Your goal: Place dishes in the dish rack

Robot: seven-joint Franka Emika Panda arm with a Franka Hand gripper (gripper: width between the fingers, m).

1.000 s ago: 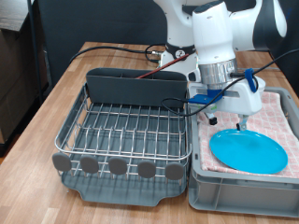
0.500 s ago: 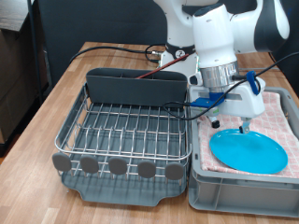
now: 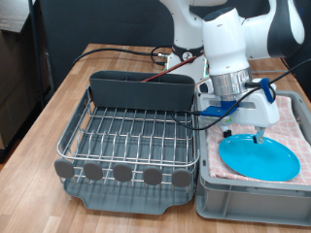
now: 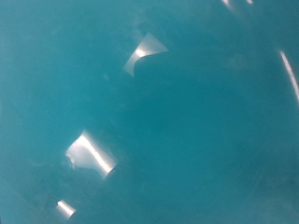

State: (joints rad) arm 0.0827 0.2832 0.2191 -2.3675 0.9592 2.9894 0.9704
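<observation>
Plate [image 3: 259, 157]: round, flat, bright blue, lying face up on a pink checkered cloth [image 3: 292, 118] inside a grey bin [image 3: 255, 202], just beside the rack [image 3: 126, 146] on the exterior view's right. Rack: wire grid on a dark tray with a tall grey back compartment [image 3: 141, 90]; no dish shows in it, so the plate has not yet been racked. No mug or spoon can be made out in either view.

Gripper [image 3: 255, 133]: poised low over the plate's far part, fingertips at or just above its surface; contact cannot be confirmed. The fingers are spread wide open, and nothing is seen between them. The wrist view is filled entirely by glossy blue plate [image 4: 149, 121] with bright reflections, which puts the hand very close to it.

Handling, as judged: the plate looks stiff, light and smooth, likely slippery under the pads. Lying flat, it offers only its thin rim as a hold; the soft cloth beneath may yield a little there.

Surroundings: the bin wall and the rack's near edge stand between plate and grid. Black and red cables [image 3: 136, 56] trail over the wooden table [image 3: 58, 107] behind the rack.
</observation>
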